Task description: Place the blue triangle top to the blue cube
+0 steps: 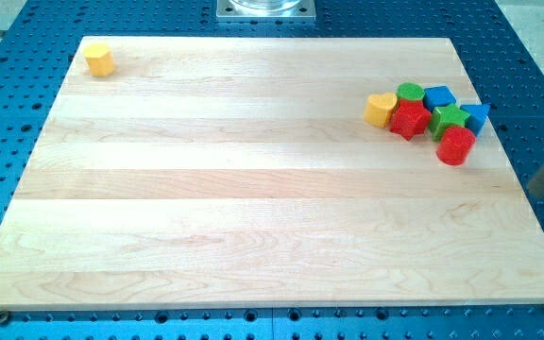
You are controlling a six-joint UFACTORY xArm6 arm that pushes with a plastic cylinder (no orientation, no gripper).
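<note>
The blue triangle (476, 116) lies at the right end of a tight cluster near the board's right edge. The blue cube (439, 96) sits up and to the left of it, at the cluster's top. A green star-like block (450, 120) lies between and below them. My tip (538, 193) shows as a blurred dark rod at the view's right edge, over the board's right edge. It is below and to the right of the blue triangle and touches no block.
The cluster also holds a yellow heart (380, 110), a green cylinder (409, 93), a red star-like block (409, 120) and a red cylinder (456, 145). A yellow hexagon (99, 59) sits alone at the top left. The wooden board (253, 189) lies on a blue perforated table (8, 113).
</note>
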